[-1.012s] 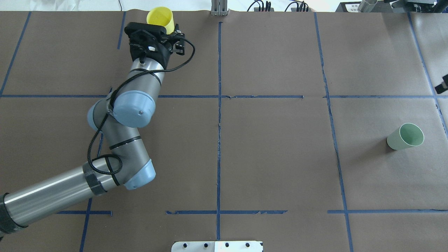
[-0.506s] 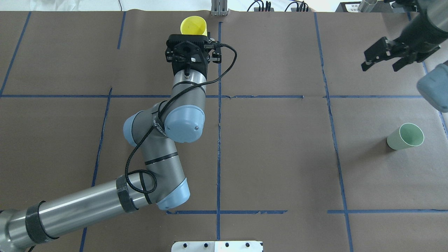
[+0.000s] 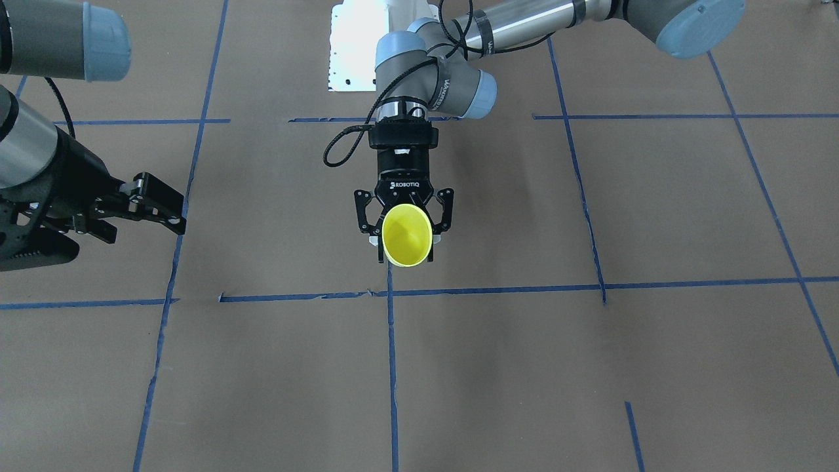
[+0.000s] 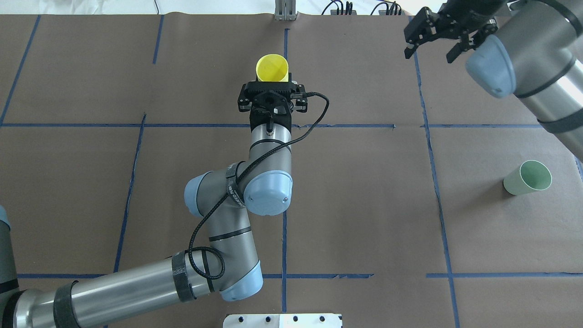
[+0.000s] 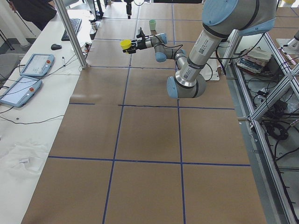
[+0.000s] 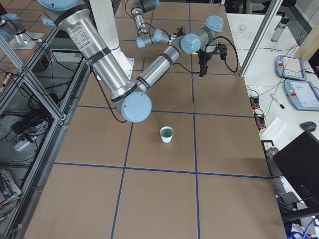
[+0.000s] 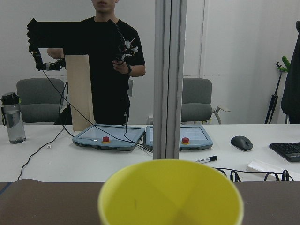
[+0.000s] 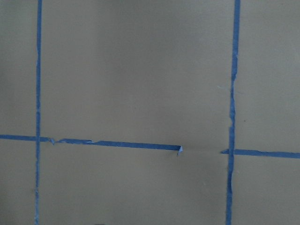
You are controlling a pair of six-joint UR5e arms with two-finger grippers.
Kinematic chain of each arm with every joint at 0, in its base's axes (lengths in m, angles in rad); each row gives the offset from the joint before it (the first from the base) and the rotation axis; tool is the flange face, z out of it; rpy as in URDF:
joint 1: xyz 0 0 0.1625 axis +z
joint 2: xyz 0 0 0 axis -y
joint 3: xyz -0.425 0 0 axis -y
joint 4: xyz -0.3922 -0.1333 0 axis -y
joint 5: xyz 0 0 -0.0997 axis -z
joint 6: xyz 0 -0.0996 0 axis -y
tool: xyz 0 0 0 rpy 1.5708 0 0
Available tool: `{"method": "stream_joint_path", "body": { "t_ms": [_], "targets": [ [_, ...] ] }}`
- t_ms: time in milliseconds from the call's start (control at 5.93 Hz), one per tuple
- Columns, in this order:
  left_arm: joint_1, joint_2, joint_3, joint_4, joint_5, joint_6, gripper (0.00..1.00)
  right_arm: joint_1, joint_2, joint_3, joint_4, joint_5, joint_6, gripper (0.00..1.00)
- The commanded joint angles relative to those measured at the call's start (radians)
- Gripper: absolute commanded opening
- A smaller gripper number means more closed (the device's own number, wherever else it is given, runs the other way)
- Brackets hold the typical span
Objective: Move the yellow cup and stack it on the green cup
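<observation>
You're standing in a robotics lab. The surface [image 4: 364,205] is papered brown and gridded with blue tape [image 3: 391,367]. In the left-side view, two teach pendants [image 5: 37,64] lie on the white bench [image 5: 46,95] at frame left, with a keyboard [image 5: 74,29] and mouse [image 5: 56,46] beyond. An aluminium-profile frame [image 5: 258,108] with cabling runs down the right edge. The left wrist view shows grey office chairs [image 7: 199,99], a bare wall, and a person in black [image 7: 105,93] behind the bench.
</observation>
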Motion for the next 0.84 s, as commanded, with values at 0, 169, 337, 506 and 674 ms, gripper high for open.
{"method": "stream_joint_path", "body": {
  "t_ms": [0, 169, 337, 506, 674],
  "targets": [
    [0.025, -0.009, 0.014, 0.002, 0.01, -0.006, 0.48, -0.03, 0.199, -0.167, -0.074, 0.017, 0.004, 1.0],
    [0.032, -0.015, 0.014, 0.002, 0.01, -0.005, 0.48, -0.062, 0.288, -0.254, -0.077, 0.019, 0.029, 1.0],
    [0.032, -0.016, 0.014, 0.002, 0.01, -0.005, 0.48, -0.097, 0.371, -0.326, -0.077, 0.015, 0.104, 1.0],
    [0.032, -0.016, 0.014, 0.002, 0.009, -0.005, 0.48, -0.125, 0.44, -0.404, -0.077, 0.009, 0.141, 0.98],
    [0.032, -0.015, 0.014, 0.0, 0.009, -0.005, 0.48, -0.141, 0.441, -0.408, -0.077, 0.002, 0.145, 0.96]
  ]
}}
